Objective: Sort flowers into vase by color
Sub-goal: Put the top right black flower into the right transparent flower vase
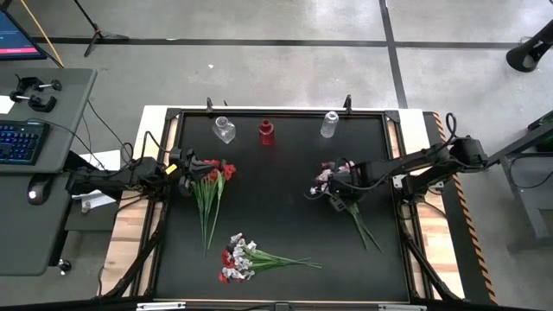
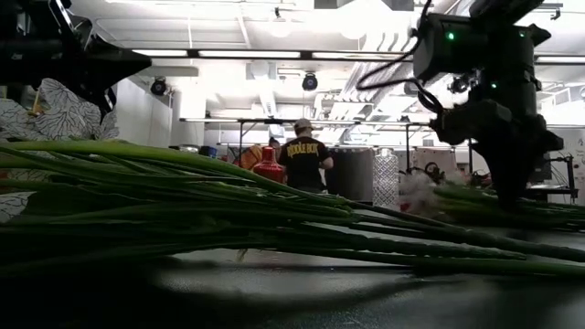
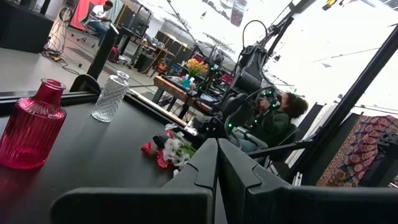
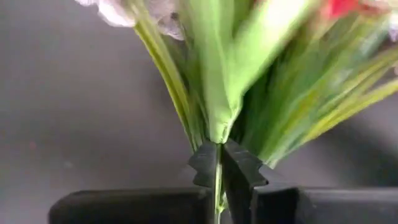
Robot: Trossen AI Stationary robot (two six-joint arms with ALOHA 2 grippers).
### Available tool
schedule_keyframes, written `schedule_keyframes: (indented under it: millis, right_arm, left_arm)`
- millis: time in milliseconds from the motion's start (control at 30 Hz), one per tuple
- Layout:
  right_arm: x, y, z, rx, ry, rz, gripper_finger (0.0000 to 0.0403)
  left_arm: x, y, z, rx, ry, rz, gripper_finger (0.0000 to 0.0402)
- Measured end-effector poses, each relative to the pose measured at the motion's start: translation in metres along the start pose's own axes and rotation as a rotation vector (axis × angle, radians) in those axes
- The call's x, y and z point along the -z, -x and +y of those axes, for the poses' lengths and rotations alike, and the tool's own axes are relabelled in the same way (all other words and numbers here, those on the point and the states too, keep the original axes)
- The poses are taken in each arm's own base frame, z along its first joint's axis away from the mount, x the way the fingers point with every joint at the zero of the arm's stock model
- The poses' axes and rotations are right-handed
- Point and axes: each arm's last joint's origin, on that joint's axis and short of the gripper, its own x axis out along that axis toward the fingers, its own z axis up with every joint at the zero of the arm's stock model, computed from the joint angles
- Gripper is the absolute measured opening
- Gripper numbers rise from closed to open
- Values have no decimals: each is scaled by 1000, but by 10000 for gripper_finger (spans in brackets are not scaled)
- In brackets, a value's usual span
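Note:
Three bunches of flowers lie on the black table. A red bunch (image 1: 212,173) is beside my left gripper (image 1: 192,164), which is shut with nothing in it (image 3: 217,168). A red-and-white bunch (image 1: 238,257) lies near the front edge. A pink-white bunch (image 1: 325,178) with green stems (image 1: 363,226) lies at the right, and my right gripper (image 1: 337,192) stands over it, pointing down, shut on one stem. At the far edge stand a clear vase (image 1: 225,130), a red vase (image 1: 266,132) and another clear vase (image 1: 329,125). My right gripper pinches one thin green stem (image 4: 217,163) of the right-hand bunch between its two fingertips (image 4: 239,167). It comes from above, pointing down. The stem runs up out of the fingers along their length. The other stems and leaves fan out beside it over the table.
The tabletop has a raised black frame (image 1: 285,112) around it. In the low view the front bunch's stems (image 2: 228,215) fill the foreground. A person (image 2: 302,160) stands in the room behind the table. A desk with a keyboard (image 1: 19,141) is left of the table.

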Motion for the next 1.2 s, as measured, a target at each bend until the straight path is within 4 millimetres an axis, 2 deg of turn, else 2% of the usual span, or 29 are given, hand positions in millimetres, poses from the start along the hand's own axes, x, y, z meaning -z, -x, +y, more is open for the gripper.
schedule_keyframes:
  millis: [300, 500, 667, 967, 1200]
  right_arm:
    - [-5, 27, 14, -15, 115, 4, 54]
    - [-10, 40, 22, -46, 145, -37, 48]
    - [-8, 32, 16, -10, 129, -20, 63]
    - [-17, 16, 3, -12, 39, -60, 149]
    - [-26, 16, -1, -11, 0, -86, 150]
  left_arm:
    - [0, 0, 0, 0, 0, 0, 0]
    - [0, 0, 0, 0, 0, 0, 0]
    - [0, 0, 0, 0, 0, 0, 0]
    - [0, 0, 0, 0, 0, 0, 0]
    - [0, 0, 0, 0, 0, 0, 0]
